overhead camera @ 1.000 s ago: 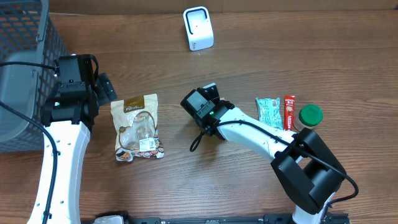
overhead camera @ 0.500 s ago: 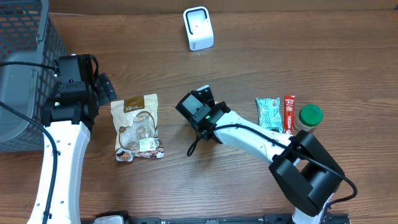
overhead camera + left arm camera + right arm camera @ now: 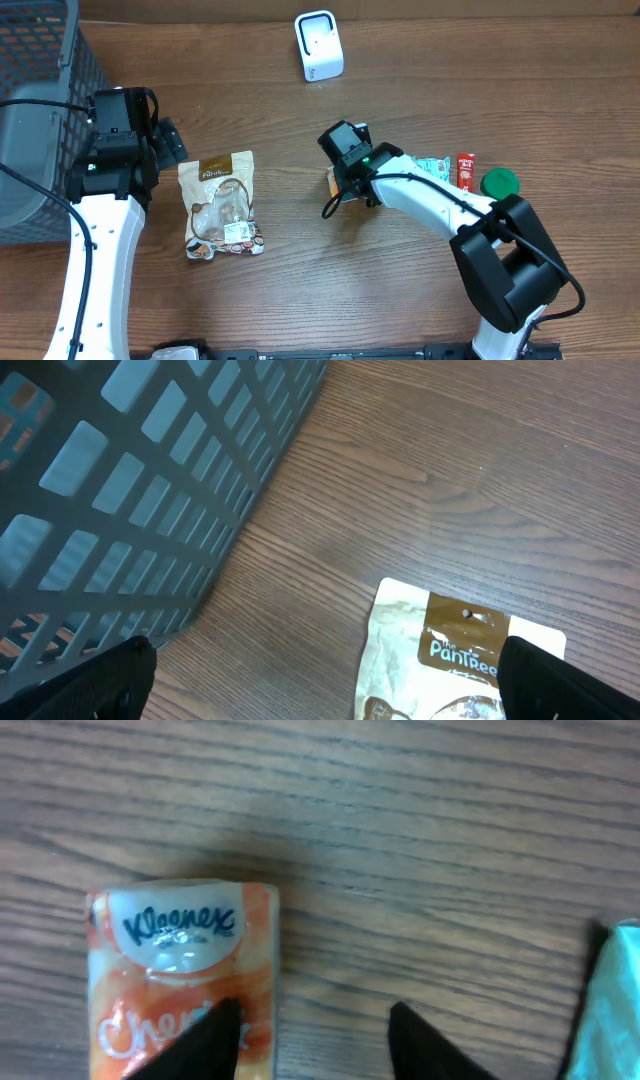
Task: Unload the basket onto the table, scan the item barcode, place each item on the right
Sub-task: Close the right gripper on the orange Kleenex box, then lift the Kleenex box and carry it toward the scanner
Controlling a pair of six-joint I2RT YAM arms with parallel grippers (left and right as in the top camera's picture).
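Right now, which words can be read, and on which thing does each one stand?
"Kleenex": on the orange tissue pack.
"Che...": same pack, below it; the rest is covered.
"PanTree": on the brown-and-cream pouch, cut off by the frame's edge.
Teal packet and red packet: print too small to read.

The left gripper (image 3: 330, 685) hung with jaws spread wide. The right gripper (image 3: 315, 1045) pointed downward, its jaws partly apart.

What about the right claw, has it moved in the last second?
Yes. Against the white scanner, the right claw has shifted away from the brown pouch, toward the teal packet.
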